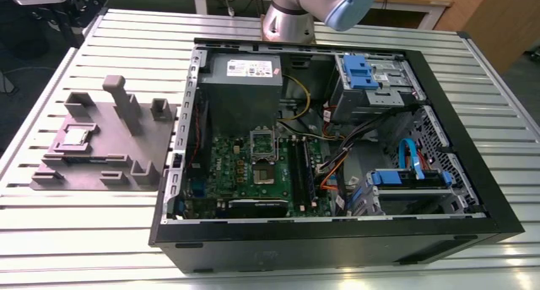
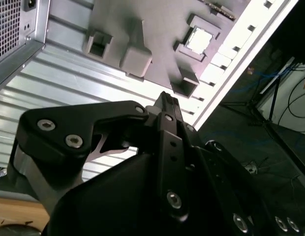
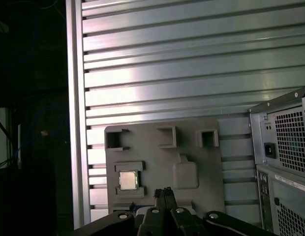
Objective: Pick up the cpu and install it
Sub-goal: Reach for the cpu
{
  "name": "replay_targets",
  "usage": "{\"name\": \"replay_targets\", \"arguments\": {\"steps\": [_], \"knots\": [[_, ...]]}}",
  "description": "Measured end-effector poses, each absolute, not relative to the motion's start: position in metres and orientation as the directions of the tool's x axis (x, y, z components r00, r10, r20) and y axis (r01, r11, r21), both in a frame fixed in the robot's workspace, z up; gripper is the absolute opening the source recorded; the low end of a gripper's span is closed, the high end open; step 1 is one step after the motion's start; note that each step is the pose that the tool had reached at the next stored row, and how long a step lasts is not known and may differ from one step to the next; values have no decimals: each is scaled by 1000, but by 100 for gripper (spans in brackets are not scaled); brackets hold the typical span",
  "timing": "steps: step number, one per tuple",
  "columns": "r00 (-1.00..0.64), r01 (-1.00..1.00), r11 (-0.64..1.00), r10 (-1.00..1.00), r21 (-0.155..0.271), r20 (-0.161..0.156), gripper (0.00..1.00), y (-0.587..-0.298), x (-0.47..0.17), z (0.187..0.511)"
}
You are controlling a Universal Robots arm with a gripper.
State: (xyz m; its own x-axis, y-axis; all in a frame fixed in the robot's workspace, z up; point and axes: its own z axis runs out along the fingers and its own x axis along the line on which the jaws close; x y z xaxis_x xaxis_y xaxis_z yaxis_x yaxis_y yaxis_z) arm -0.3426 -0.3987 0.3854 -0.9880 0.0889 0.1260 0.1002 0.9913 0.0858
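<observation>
Slatted table (image 1: 76, 239) carries grey plate (image 1: 105, 152) seating cpu (image 1: 76, 136); gripper (image 3: 165, 191) pressed together, empty

I see the grey plate (image 3: 206, 167) lying flat on the ribbed metal tabletop (image 3: 167, 59), with the cpu (image 3: 128, 180) seated in one of its square recesses, silvery face up. My pincer (image 3: 165, 192) hangs over the plate near the cpu, fingers pressed together and holding nothing. A computer case (image 3: 285, 147) stands beside the plate.
</observation>
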Motion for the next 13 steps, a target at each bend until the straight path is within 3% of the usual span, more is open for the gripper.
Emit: {"name": "replay_targets", "arguments": {"steps": [3, 13], "knots": [[-990, 99, 991, 89, 87, 111, 10, -399, -347, 385], [-990, 98, 991, 88, 88, 111, 10, -399, -362, 385]]}}
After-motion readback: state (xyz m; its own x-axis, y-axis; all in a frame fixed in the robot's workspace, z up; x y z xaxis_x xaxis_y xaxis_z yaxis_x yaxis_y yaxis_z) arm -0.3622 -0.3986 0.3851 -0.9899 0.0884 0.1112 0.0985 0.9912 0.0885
